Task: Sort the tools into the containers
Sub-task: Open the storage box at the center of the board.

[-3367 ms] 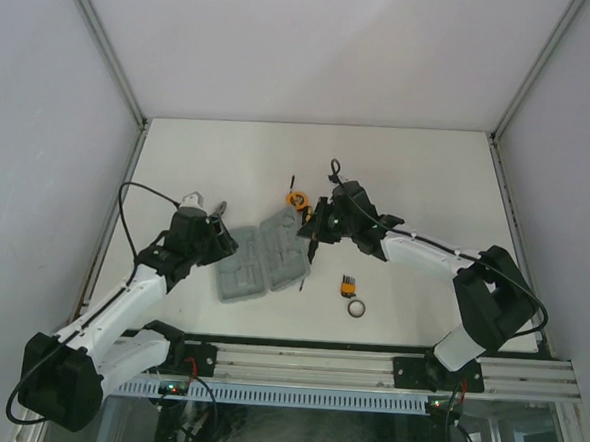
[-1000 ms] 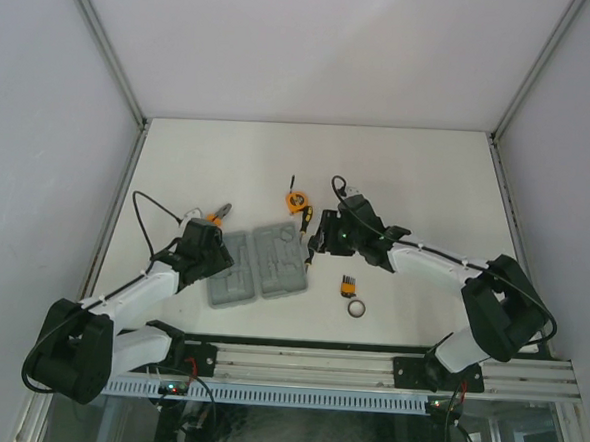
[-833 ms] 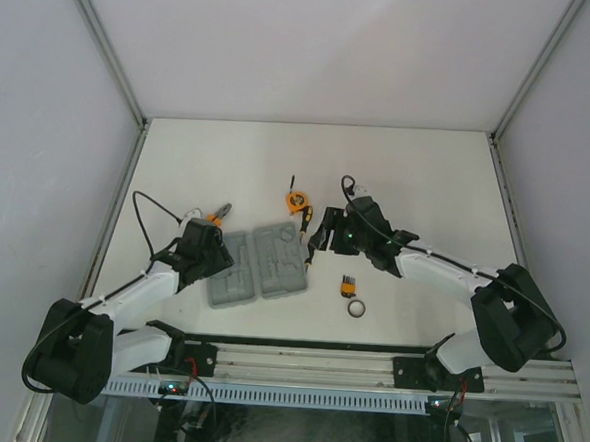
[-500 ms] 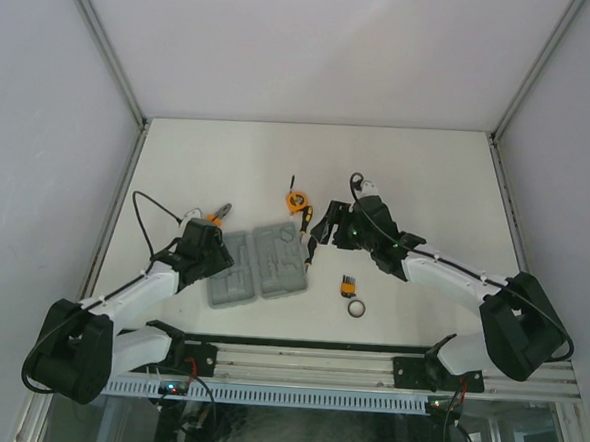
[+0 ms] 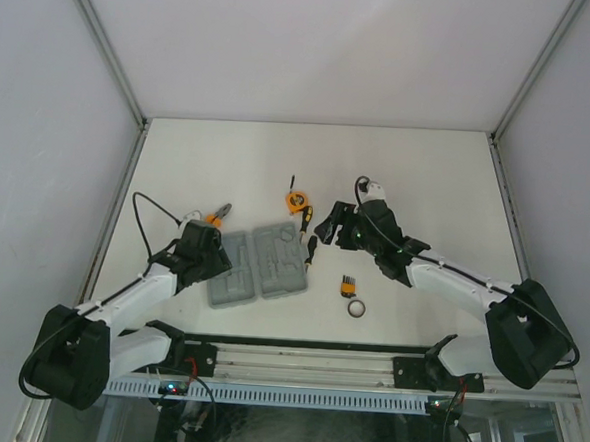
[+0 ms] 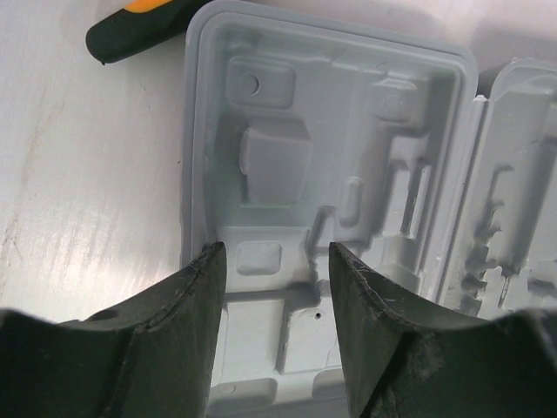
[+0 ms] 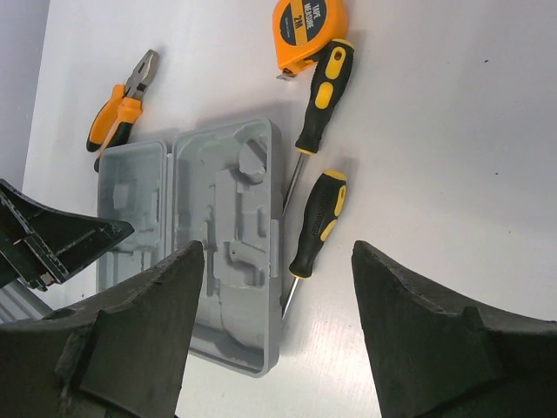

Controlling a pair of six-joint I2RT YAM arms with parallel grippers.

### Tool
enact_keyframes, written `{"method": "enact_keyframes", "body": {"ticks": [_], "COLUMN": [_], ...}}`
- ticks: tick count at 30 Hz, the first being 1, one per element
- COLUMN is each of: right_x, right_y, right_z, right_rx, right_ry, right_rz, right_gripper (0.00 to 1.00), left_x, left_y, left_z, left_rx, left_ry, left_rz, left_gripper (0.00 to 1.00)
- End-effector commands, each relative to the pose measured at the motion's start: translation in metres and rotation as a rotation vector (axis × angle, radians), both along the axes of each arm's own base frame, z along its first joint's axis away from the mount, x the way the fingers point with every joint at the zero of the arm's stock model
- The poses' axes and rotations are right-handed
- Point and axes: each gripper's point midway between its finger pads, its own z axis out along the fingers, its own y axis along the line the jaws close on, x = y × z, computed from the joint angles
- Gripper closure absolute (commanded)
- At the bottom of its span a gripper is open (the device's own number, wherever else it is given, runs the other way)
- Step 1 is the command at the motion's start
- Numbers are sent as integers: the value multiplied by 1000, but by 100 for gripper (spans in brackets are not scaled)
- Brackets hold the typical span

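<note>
The grey case (image 5: 277, 270) lies open on the table, with no tool in the moulded recesses that show. My left gripper (image 5: 211, 252) sits low over the case's left half (image 6: 331, 131), jaws open, nothing between them. My right gripper (image 5: 337, 230) hovers open just right of the case (image 7: 226, 226). Below it one black-and-yellow screwdriver (image 7: 317, 223) lies beside the case's edge. A second screwdriver (image 7: 325, 83) lies touching the orange tape measure (image 7: 308, 30). The pliers (image 7: 122, 109) rest past the case's far left corner. The bit set (image 5: 347, 283) and the ring (image 5: 356, 308) lie nearer the front.
White walls with metal corner posts (image 5: 105, 49) close in the table on three sides. The arms' mounting rail (image 5: 366, 366) runs along the near edge. A black cable (image 5: 140, 217) loops above the left arm.
My right gripper has opened and drawn back up and to the right, leaving the screwdriver lying by the case's right edge. The left arm has moved a little toward the front.
</note>
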Motion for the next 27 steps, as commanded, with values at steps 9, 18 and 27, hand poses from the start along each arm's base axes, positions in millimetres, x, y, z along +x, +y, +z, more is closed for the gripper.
{"method": "enact_keyframes", "body": {"ticks": [9, 18, 27], "right_x": [3, 2, 2], "right_y": [-9, -8, -8], "right_z": [26, 24, 17], "right_rx": [13, 24, 13], "right_ry": [-66, -50, -27], "right_rz": [-38, -42, -58], "right_gripper": [33, 34, 35], "left_x": [0, -1, -10], "left_y": [5, 6, 10], "left_z": [10, 9, 3], "left_rx": [43, 48, 52], "left_ry": [-8, -6, 12], "left_rz": [-17, -17, -2], "left_gripper": [44, 44, 44]}}
